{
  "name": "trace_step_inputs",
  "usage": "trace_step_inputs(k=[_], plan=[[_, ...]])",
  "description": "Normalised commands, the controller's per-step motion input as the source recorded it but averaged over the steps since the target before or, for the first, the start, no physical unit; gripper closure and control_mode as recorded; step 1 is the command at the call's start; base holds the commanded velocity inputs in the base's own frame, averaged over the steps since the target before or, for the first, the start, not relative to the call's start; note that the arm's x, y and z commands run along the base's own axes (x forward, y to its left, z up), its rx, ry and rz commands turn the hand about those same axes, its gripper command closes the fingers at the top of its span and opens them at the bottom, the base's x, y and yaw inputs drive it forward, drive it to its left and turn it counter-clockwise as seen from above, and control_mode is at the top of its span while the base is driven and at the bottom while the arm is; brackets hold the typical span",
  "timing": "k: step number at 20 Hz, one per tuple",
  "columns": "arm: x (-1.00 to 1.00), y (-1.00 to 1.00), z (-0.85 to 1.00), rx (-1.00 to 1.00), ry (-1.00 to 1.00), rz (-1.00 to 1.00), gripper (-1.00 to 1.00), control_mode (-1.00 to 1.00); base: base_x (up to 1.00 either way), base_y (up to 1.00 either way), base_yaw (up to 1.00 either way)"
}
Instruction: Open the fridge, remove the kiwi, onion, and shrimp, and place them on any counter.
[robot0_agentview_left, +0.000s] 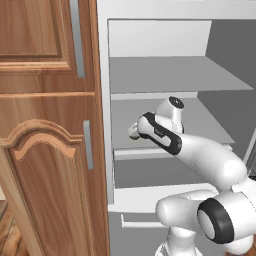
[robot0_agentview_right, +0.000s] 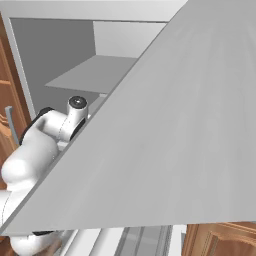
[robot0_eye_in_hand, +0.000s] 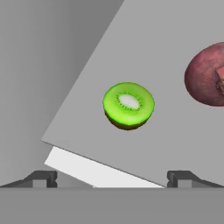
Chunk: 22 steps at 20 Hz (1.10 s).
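Note:
The fridge (robot0_agentview_left: 104, 100) stands open, its grey shelves bare in the left base view. My arm (robot0_agentview_left: 160, 132) reaches in over the middle shelf (robot0_agentview_left: 210, 125). In the hand view a halved lime-green kiwi (robot0_eye_in_hand: 128, 105) lies cut face up on the grey shelf (robot0_eye_in_hand: 175, 144), straight ahead of my gripper (robot0_eye_in_hand: 112, 178). The gripper is open, its fingertips (robot0_eye_in_hand: 43, 177) wide apart and short of the fruit, with nothing between them. The reddish-purple onion (robot0_eye_in_hand: 203, 74) sits to the kiwi's right, cut off by the frame edge. The shrimp and the counter are out of view.
The swung-open fridge door (robot0_agentview_right: 165, 125) spans most of the right base view, close beside the arm (robot0_agentview_right: 35, 145). A brown wooden cabinet (robot0_agentview_left: 45, 150) with grey bar handles (robot0_agentview_left: 88, 145) stands directly left of the fridge. The fridge's side wall (robot0_eye_in_hand: 39, 65) is left of the shelf.

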Motion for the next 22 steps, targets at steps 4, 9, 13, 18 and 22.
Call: trace_step_inputs(k=[4,9,13,18,22], plan=[[0.10,0.03,-0.07,0.00,0.00,0.00,-1.00,-1.00,0.00,0.00,0.00],[0.14,0.06,-0.10,0.00,0.01,0.00,-1.00,-1.00,0.00,0.00,0.00],[0.17,0.05,-0.09,0.00,0.02,0.00,-1.00,-1.00,0.00,0.00,0.00],[0.22,0.00,-0.09,0.00,0.01,0.00,-1.00,-1.00,0.00,0.00,0.00],[0.18,0.00,-0.15,0.00,0.01,0.00,-1.00,-1.00,0.00,0.00,0.00]])
